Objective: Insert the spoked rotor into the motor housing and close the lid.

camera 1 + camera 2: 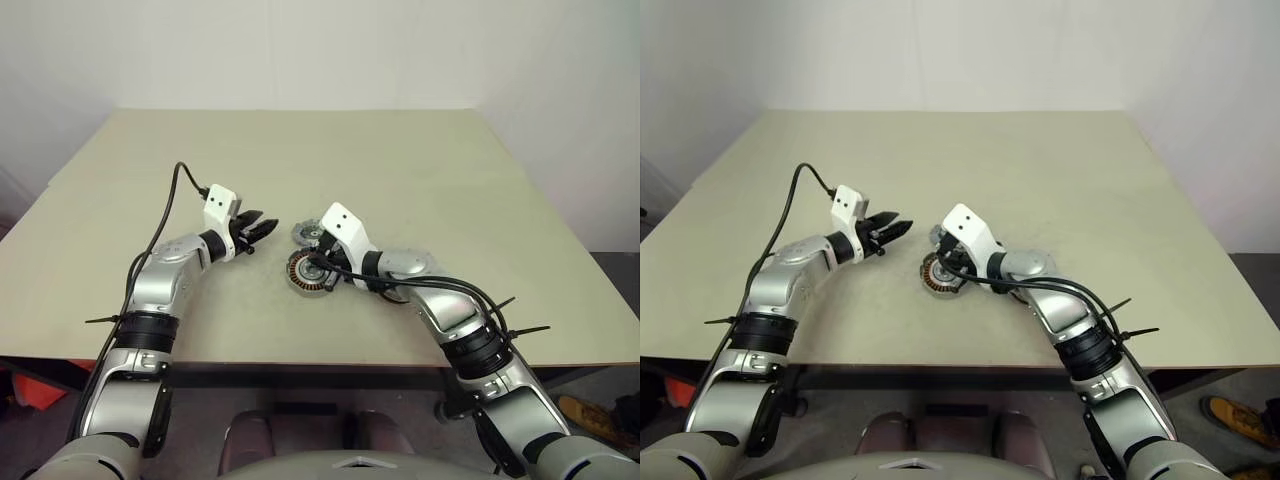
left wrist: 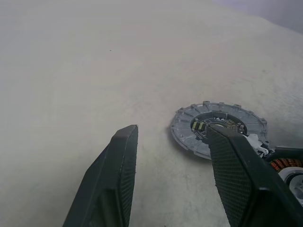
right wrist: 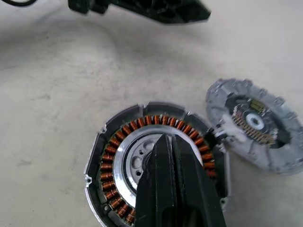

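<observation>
Beige tabletop under white walls, bare apart from the parts near its front middle. Motor housing (image 3: pixel 156 170) flat on the table, copper windings ringing a silver centre with round holes; whether that centre is the spoked rotor already seated cannot be told. Lid (image 3: pixel 255 125) just beside the housing, inner face up, notched rim almost touching the housing's edge. Right gripper (image 3: pixel 173 189) fully closed, black fingers pressed together and pointing down into the housing's centre, nothing visibly held; contact with the metal likely but not certain. Left gripper (image 2: pixel 173 175) about half open and empty, hovering over the table near the lid. Risks from here, as a judgement: closed tips pressing off-centre could tilt or skid the housing into the lid; scraping the windings; lid grabbed by its thin rim could slip or land askew.
</observation>
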